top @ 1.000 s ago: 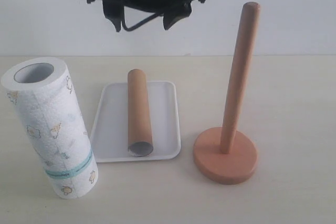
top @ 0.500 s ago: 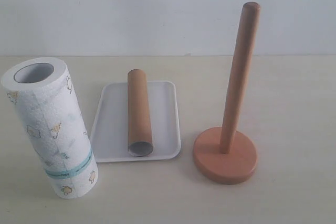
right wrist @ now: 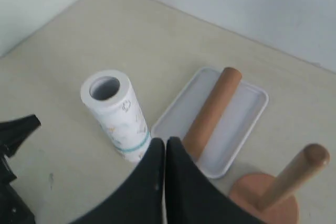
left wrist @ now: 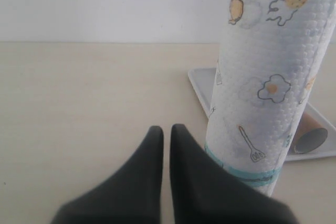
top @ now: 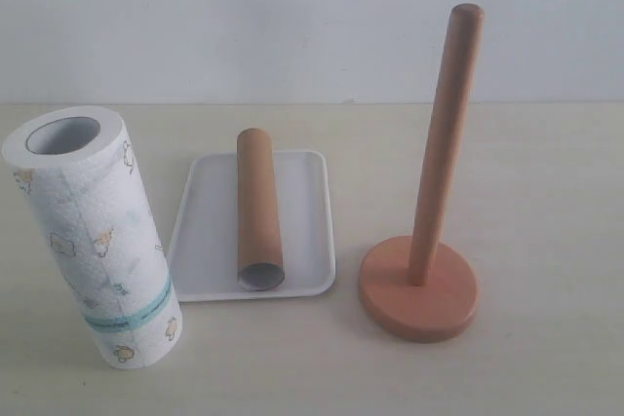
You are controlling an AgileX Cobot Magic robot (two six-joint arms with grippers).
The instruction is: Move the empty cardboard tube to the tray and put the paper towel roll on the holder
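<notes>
Checking hazards before the roll transfer. Left gripper [left wrist: 165, 129]: black fingers drawn nearly together with only a thin slit between them, holding nothing. The thick white embossed paper towel roll with cartoon prints and a teal band [left wrist: 262, 87] stands upright on the pale table [top: 546, 192], just beside and slightly beyond its fingertips. Right gripper [right wrist: 164, 141]: fingers likewise pressed together and empty, hanging high, with everything well below it. The slim brown hollow cardboard tube [top: 258, 207] already lies on the flat white rectangular tray [top: 210, 221], 1 end reaching past the rim, so part 1 looks done. The reddish-brown wooden holder with disc base and tall pole [top: 439, 163] stands bare, well apart from the left gripper, to the right of the tray. Risks, as judged:

1. A closed gripper advancing would shove the roll over, and a toppled roll could strike the tray and dislodge the tube.
2. The soft paper may compress and slip in the grasp.
3. If the core is off-centre over the pole top, the roll would catch and tip the holder.
4. Too low a lift would hit the pole.
</notes>
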